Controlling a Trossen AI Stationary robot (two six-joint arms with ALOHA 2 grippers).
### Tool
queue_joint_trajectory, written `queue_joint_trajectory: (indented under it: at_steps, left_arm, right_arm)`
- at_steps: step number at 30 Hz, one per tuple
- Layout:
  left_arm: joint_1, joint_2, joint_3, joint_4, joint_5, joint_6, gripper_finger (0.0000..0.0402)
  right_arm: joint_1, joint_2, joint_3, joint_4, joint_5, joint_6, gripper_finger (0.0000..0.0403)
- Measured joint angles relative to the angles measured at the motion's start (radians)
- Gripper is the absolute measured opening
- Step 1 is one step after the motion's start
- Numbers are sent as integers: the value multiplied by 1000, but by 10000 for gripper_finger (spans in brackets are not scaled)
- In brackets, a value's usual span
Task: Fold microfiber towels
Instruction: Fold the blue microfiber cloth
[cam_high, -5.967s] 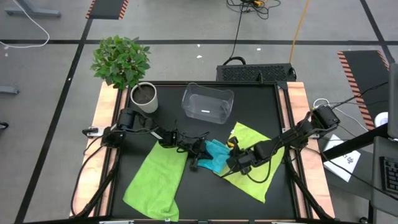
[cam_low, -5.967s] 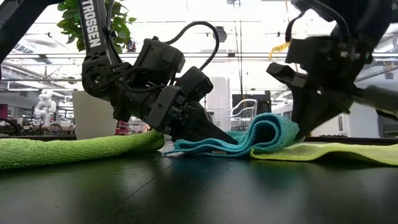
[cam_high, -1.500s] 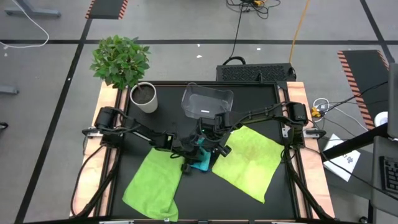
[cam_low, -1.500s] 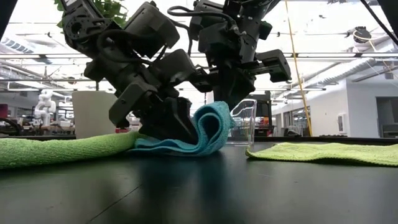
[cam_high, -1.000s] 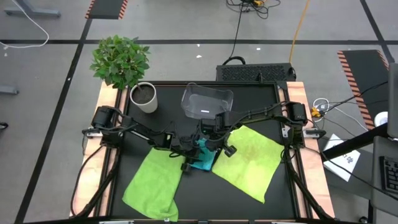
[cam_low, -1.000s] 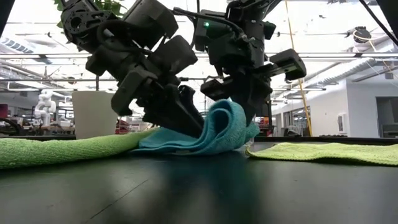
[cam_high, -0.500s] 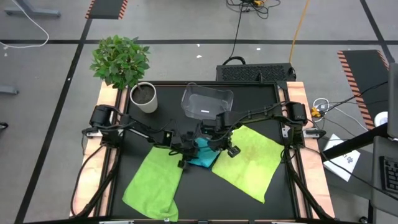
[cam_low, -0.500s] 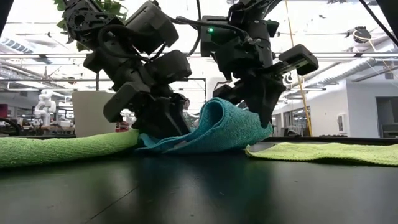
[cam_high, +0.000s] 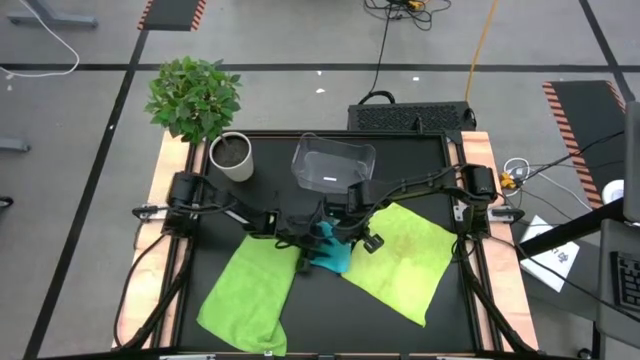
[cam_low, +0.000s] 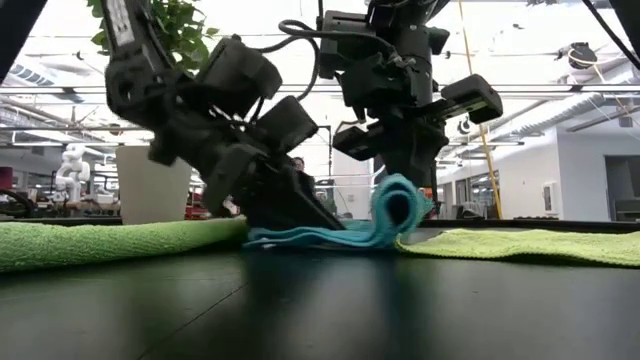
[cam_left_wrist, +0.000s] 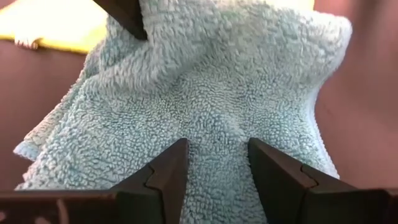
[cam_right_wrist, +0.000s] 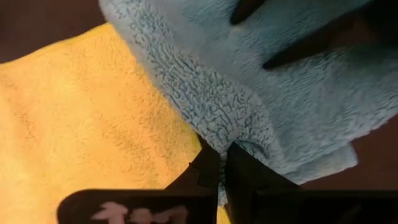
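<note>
At the middle of the dark worktop (cam_high: 400, 170), the small fuzzy turquoise-blue microfiber towel (cam_low: 340, 236) still rises in a hump, as it did half a second ago. My left jaws (cam_left_wrist: 214, 171), spread, press its lower layer down. My right jaws (cam_right_wrist: 219, 163), pressed together, pinch the rolled edge. The fold is not yet laid. Two lime-green microfiber towels (cam_high: 250, 290) wait flat on either side.
</note>
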Motion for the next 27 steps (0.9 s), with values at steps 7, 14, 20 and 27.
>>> queue_joint_trajectory:
  at_steps: [7,14,20,27]
  left_arm:
    - [10,145,3,294,61,-81,175]
    - [16,148,3,303,48,-106,174]
    - [15,148,2,304,37,-111,174]
    - [14,148,1,306,28,-108,174]
  right_arm:
    - [-1,-2,56,-123,0,13,1]
    - [-1,-2,109,-119,0,-16,6]
    - [-21,-3,168,-113,-4,-67,2]
    - [-61,5,183,-31,-85,-88,1]
